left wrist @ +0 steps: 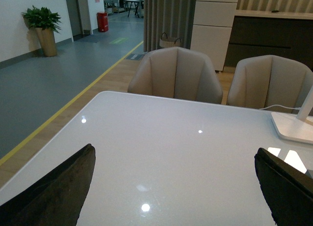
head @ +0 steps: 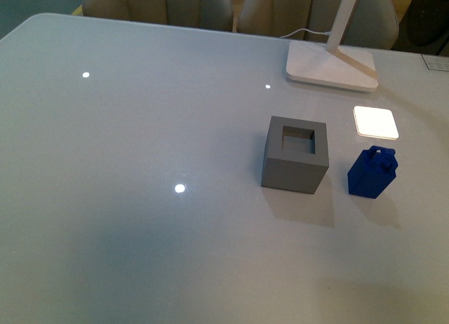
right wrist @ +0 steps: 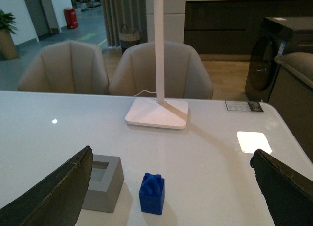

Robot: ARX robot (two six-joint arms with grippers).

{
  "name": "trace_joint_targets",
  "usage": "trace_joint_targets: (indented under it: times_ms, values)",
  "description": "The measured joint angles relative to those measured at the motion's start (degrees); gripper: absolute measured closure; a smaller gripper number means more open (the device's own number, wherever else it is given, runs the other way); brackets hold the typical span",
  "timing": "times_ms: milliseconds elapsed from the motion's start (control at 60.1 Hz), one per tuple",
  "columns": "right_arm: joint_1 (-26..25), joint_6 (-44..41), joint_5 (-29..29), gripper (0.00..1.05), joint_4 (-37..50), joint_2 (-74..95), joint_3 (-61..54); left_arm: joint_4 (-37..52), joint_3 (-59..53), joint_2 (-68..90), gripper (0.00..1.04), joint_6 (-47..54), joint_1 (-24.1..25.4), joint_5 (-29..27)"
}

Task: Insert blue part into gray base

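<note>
The gray base is a matte cube with a square hole in its top, standing right of the table's middle. The blue part stands upright just right of it, knob on top, a small gap between them. Both show in the right wrist view, the gray base beside the blue part. My right gripper is open, above the table and short of the blue part. My left gripper is open over bare table; only a corner of the gray base shows there. Neither gripper shows in the front view.
A white lamp foot with its stem stands behind the objects at the back right, its cable running off. A bright light patch lies on the table behind the blue part. Beige chairs stand along the far edge.
</note>
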Motion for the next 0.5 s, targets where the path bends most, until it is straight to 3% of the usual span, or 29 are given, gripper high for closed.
trace_joint_targets:
  times_ms: [499]
  values:
    - [0.0,0.0,0.0,0.09,0.0,0.0,0.0,0.0,0.0,0.0,0.07,0.0,0.0,0.0]
